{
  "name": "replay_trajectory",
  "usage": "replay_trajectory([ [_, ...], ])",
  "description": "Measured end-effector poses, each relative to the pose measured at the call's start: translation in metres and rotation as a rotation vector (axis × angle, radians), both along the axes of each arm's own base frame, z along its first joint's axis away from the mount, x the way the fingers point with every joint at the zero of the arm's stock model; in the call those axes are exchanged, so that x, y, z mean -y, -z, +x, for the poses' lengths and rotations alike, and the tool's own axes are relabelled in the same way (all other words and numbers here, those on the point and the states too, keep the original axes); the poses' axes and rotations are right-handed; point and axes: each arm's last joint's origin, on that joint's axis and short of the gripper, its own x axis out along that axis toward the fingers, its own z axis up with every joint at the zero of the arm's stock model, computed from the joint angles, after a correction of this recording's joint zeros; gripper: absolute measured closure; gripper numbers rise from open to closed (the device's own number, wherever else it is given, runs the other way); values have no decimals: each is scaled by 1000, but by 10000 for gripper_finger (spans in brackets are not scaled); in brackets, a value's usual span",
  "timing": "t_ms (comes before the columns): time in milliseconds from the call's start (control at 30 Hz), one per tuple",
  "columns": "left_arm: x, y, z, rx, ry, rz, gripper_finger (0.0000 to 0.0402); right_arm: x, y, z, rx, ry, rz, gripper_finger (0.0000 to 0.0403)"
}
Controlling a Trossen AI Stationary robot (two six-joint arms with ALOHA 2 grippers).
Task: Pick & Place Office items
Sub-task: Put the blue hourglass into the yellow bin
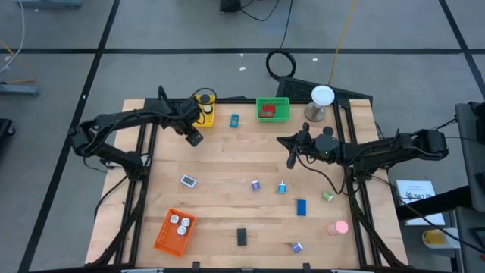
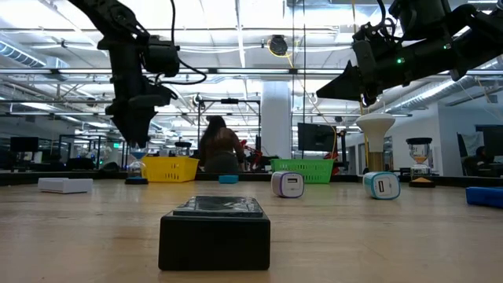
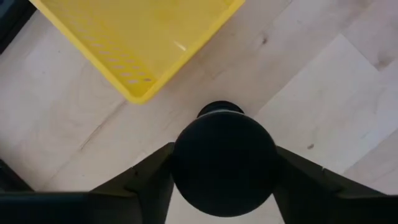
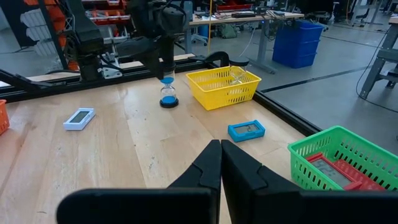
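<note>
left hand astride black-capped hourglass | beside yellow basket

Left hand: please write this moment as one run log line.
left hand over sand timer beside yellow basket | right hand shut, raised above table

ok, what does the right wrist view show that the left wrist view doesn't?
Right wrist only: the hourglass side-on, upright with blue sand; a blue piece; a white piece; the green basket holding a red item; the shut right pincer.
Left wrist only: a straight-down look at the hourglass's black round top, with the left pincer straddling it.
Both: the hourglass, the yellow basket beside it, and the wooden table.
</note>
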Motion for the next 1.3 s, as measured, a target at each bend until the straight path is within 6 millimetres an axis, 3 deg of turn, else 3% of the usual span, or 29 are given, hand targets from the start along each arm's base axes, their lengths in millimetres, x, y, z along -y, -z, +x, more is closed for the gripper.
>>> replay_trajectory([
  [100, 0, 0, 0, 0, -1, 1, 188, 0, 0, 0, 0, 0, 0, 401],
  [300, 1, -6, 1, -7, 4, -3, 183, 0, 0, 0, 0, 0, 0, 401],
  [433, 0, -32, 3, 54, -4, 37, 173, 0, 0, 0, 0, 0, 0, 401],
  [667, -6, -88, 7, 130, -68, 105, 189, 0, 0, 0, 0, 0, 0, 401],
  [767, -13, -98, 12, 136, -89, 159, 187, 0, 0, 0, 0, 0, 1, 401],
  [933, -33, -93, 13, 106, -116, 165, 172, 0, 0, 0, 0, 0, 1, 401],
  [1300, -68, -64, 18, 44, -177, 169, 186, 0, 0, 0, -2, -1, -3, 401],
])
